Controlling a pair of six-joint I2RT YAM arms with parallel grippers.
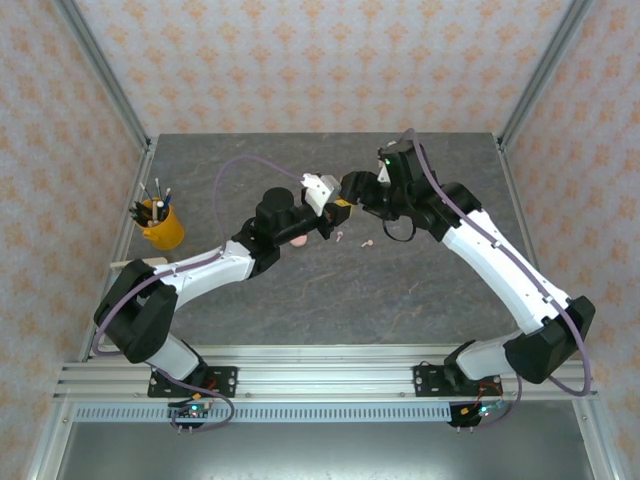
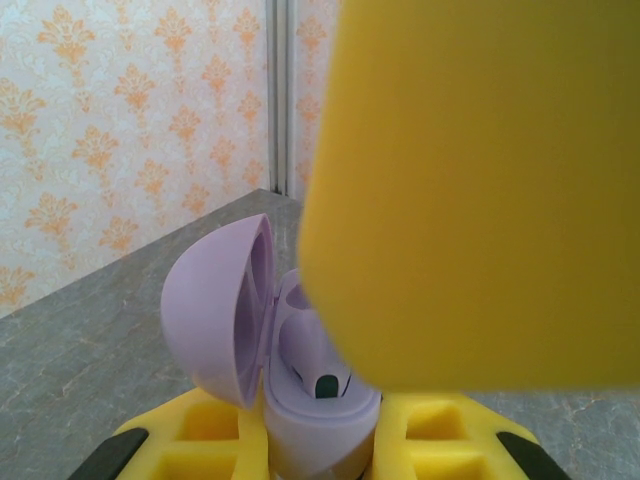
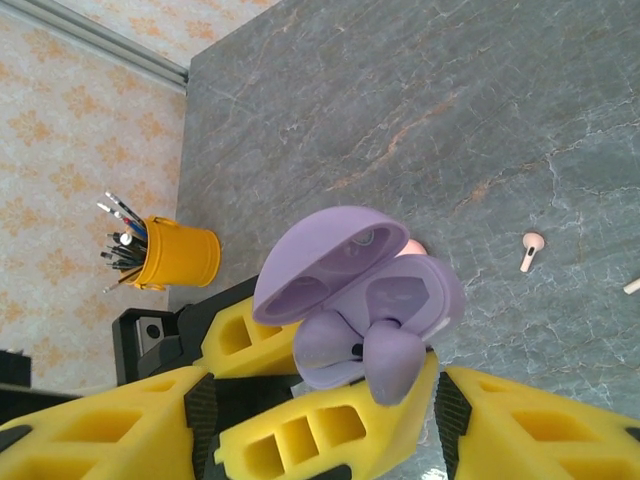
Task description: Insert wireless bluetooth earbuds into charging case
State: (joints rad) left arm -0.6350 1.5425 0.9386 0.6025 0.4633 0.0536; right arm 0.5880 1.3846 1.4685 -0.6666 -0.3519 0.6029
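**Inspector:** Left gripper is clamped on the base of the lilac charging case. The lid is open and the case is held above the table. Right gripper has its fingers apart, grasping nothing, just beside the case.

**Assessor:** Earbud positions?

**Inspector:** One lilac earbud sits in the case but stands proud at the front lip. I judge it not fully seated. One pale pink earbud lies loose on the table, and a second pale pink earbud lies near it.

**Assessor:** Hazards?

**Inspector:** Three.
- A tilt of the case could spill the proud earbud.
- The right finger is hard by the lid. A nudge could snap the lid onto the earbud or lever the case out of the clamp.
- Pressing off-centre could jam the stem beside its well.
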